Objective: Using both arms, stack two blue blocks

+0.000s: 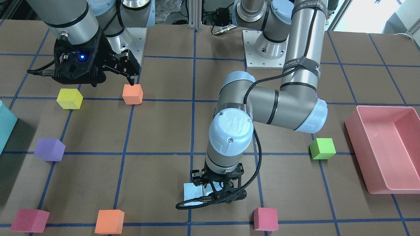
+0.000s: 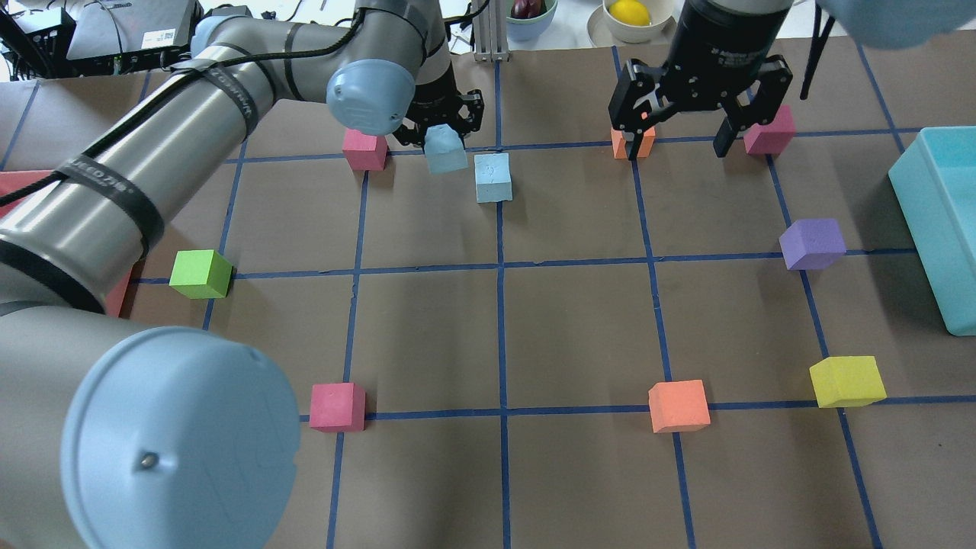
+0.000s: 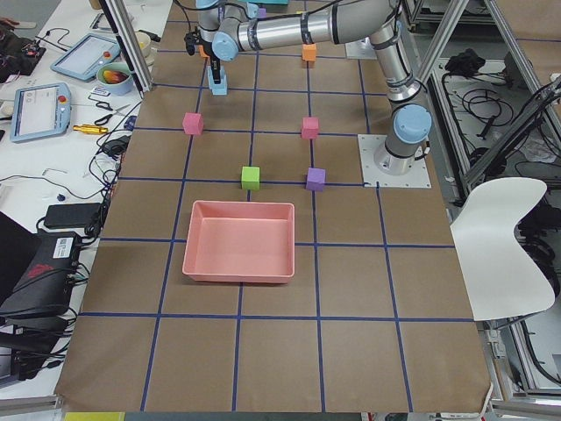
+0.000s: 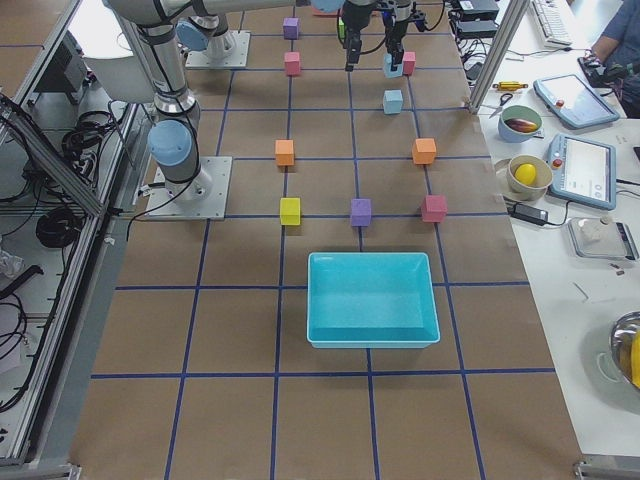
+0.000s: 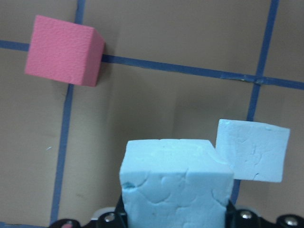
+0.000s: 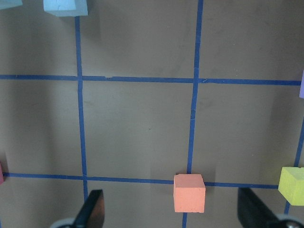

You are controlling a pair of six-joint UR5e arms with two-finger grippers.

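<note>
My left gripper is shut on one pale blue block and holds it slightly tilted well above the table. In the left wrist view this held block fills the bottom centre. The second blue block lies on the table just right of it, apart from it; it also shows in the left wrist view and the front view. My right gripper is open and empty, raised high over the table. Its fingers frame an orange cube below.
A teal bin stands at the right edge and a pink bin at the left. Loose cubes lie around: pink next to the held block, green, purple, yellow, orange, pink.
</note>
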